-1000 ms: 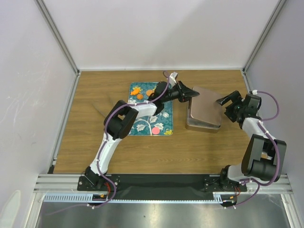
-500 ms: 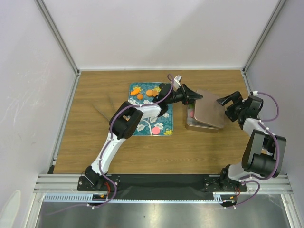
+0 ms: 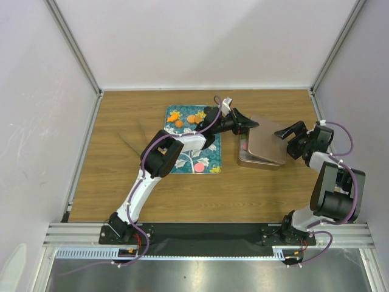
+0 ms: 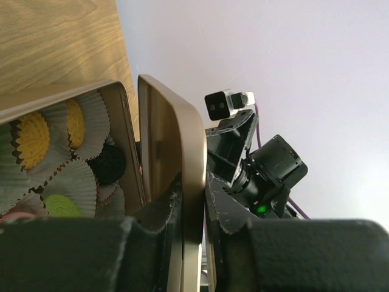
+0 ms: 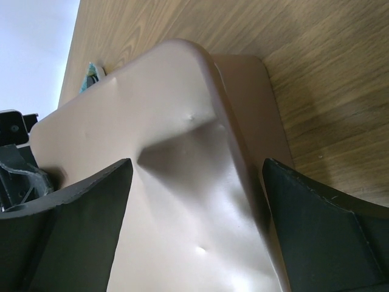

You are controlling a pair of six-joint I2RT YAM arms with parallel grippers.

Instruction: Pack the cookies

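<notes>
**A:** What is changing around the tin [image 3: 258,162]?

**B:** The lid [image 3: 267,139] is sitting further toward 3 o'clock than a second ago. That is leaving a strip of the tin uncovered at its 9 o'clock side, with something pink showing inside. Over the last half second it is hardly moving.

**A:** Who is holding it?

**B:** The left gripper [image 4: 191,207] is clenching the lid's edge between its fingers. The right gripper [image 5: 196,176] is spread wide, straddling the lid's 3 o'clock edge without pinching it, and it is sitting slightly nearer than before.

**A:** And the cookies [image 4: 31,137]?

**B:** Yellow, black and green ones are lying in paper cups inside the tin. Several orange cookies [image 3: 179,123] are waiting at the 12 o'clock end of the tray [image 3: 209,159], and a pink cookie [image 3: 199,166] at its 6 o'clock end. I'm judging that the tin is being opened for these, so packing is not yet finishing.
</notes>
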